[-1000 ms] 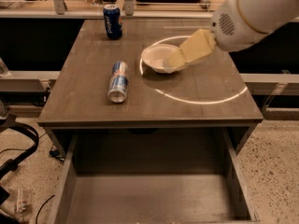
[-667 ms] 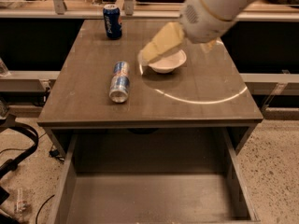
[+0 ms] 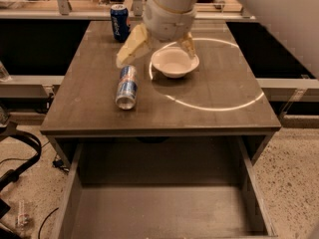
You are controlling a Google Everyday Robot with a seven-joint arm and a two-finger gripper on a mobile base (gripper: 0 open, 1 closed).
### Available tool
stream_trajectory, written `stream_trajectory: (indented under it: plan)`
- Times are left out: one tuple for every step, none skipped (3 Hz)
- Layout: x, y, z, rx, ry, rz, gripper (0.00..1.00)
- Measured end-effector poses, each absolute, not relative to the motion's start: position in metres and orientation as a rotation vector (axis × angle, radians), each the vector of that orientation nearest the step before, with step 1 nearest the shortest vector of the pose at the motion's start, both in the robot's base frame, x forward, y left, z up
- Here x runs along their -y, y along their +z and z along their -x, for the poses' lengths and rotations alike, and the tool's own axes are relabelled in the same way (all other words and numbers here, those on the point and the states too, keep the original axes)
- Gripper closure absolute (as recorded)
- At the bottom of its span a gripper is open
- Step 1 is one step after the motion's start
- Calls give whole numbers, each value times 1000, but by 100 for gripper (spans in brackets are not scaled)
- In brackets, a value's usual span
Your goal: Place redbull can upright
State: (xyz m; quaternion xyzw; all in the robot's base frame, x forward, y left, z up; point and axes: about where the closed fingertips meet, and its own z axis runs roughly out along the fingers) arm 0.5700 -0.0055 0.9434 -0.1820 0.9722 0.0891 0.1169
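Camera view, drawer [image 3: 164, 203]: open, bottom of frame.
redbull can [image 3: 126, 86]: on its side on the worktop [image 3: 224, 118], left of centre.
white bowl [image 3: 175, 62]: just right of its far end.
pincer [image 3: 159, 46]: spread wide, empty, over the bowl's far rim.
Pepsi can [image 3: 119, 23]: upright, upper left.

— What sits on the table [image 3: 224, 113]?

— The redbull can [image 3: 126, 87] lies on its side left of centre, one end toward the front edge. The bowl [image 3: 175, 62] stands just right of it and slightly farther back, not touching it.

— And behind them?

— A second can [image 3: 119, 22] stands upright near the back edge, behind the lying one.

— The gripper?

— The gripper [image 3: 157, 51] hangs over the rear middle, fingers spread, one above the redbull can's far end and one over the bowl's far rim. A drawer [image 3: 164, 208] juts out in front, below the tabletop.
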Motion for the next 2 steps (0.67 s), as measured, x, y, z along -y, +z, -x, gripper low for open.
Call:
stream_trajectory:
  plan:
    - [-8,924,-583,-2938,209,438,0]
    - [-28,899,-597,-3008,153,341,0]
